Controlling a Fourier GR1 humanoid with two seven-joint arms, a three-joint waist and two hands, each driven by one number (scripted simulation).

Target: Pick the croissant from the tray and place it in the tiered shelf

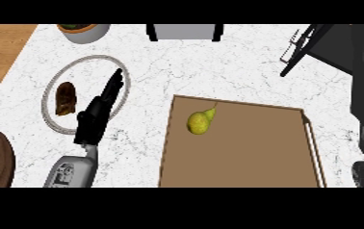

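Dark brown croissant lies on round grey-rimmed tray, left part of white marble worktop. Left robot hand just right of it, fingers straight, holding nothing. Advice: shift left, centre over pastry, then curl. Right robot hand barely visible, state unclear. Tiered shelf presumably black frame far right.

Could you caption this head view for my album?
Robot's left hand open over round grey-rimmed plate beside dark brown croissant; yellow pear on brown tray.
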